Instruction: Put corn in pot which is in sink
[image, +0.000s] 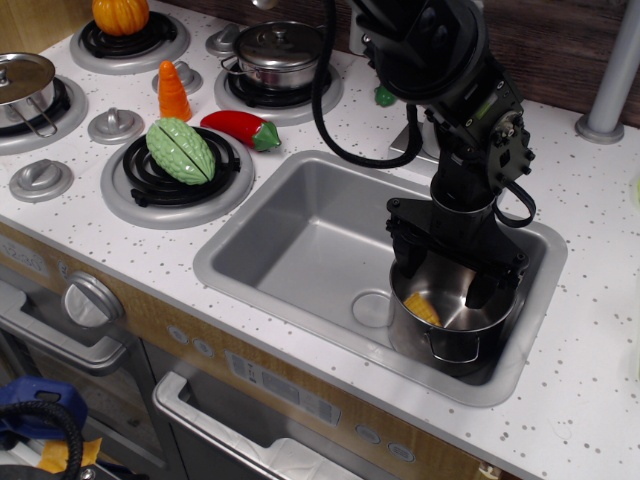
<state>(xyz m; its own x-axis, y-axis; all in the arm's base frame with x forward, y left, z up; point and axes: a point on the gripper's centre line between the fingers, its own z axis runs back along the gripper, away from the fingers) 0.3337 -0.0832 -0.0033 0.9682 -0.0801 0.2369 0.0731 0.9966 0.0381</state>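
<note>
White speckled desk (600, 380) of a toy kitchen, burners to the left, dark wood wall at the far side; one view only.

Item 1: sink (300, 235), grey-silver basin set into the desk, round drain just left of the pot.

Item 2: pot (450, 330), shiny steel, two loop handles, no lid, standing in the sink's right end.

Item 3: corn (421, 308), small yellow bumpy piece, lying low inside the pot against its left wall, free of my grip. Judged light, hollow and rigid plastic; the kernel texture should give some purchase, though the rounded taper may squirt out of a pinch near the tip. Best hold, if needed again: across the thick middle, from above, clear of the steel wall.

Item 4: my gripper (447, 272), hanging over the pot mouth, fingers (403, 252) spread apart with nothing between them.

Item 5: bystanders on the left, well apart: green gourd (181, 150), red pepper (240, 128), orange carrot cone (174, 92), lidded pot (280, 50).
</note>
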